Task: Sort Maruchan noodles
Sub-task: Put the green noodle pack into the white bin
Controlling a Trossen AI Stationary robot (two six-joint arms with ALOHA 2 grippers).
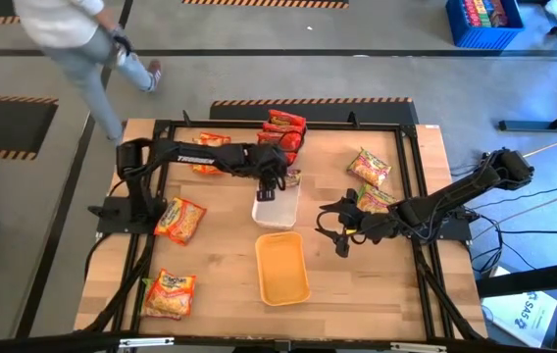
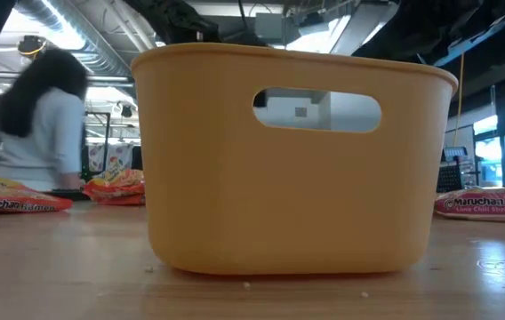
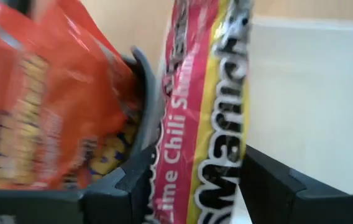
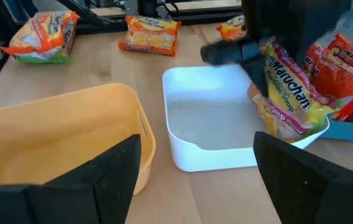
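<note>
My left gripper [image 1: 274,182] is opening around a Lime Chili Shrimp packet [image 3: 201,118] with green, yellow and pink print, over the far end of the white tray [image 1: 277,210]. Red packets [image 1: 284,129] are piled in the blue-grey tray [image 3: 145,87] just beyond. Loose packets lie flat on the table at the left [image 1: 180,219], near left [image 1: 169,293], far left [image 1: 210,152] and right [image 1: 369,167]. My right gripper [image 1: 341,233] is open, well above the table to the right of the orange-yellow tray [image 1: 281,267], and touches nothing. My left gripper has the Lime Chili Shrimp packet [image 4: 286,87] between its two fingers [image 3: 133,180], coming from above. The packet stands on edge and hangs below the fingers. Its lower end [image 4: 285,124] is at the white tray's far rim; whether it touches the rim, I cannot tell.
The orange-yellow tray [image 2: 288,160] fills the low view, with packets [image 2: 115,187] lying behind it on both sides. Another packet [image 1: 377,199] lies close to my right arm. A black frame [image 1: 411,176] borders the table. A person [image 1: 82,39] walks beyond the far edge.
</note>
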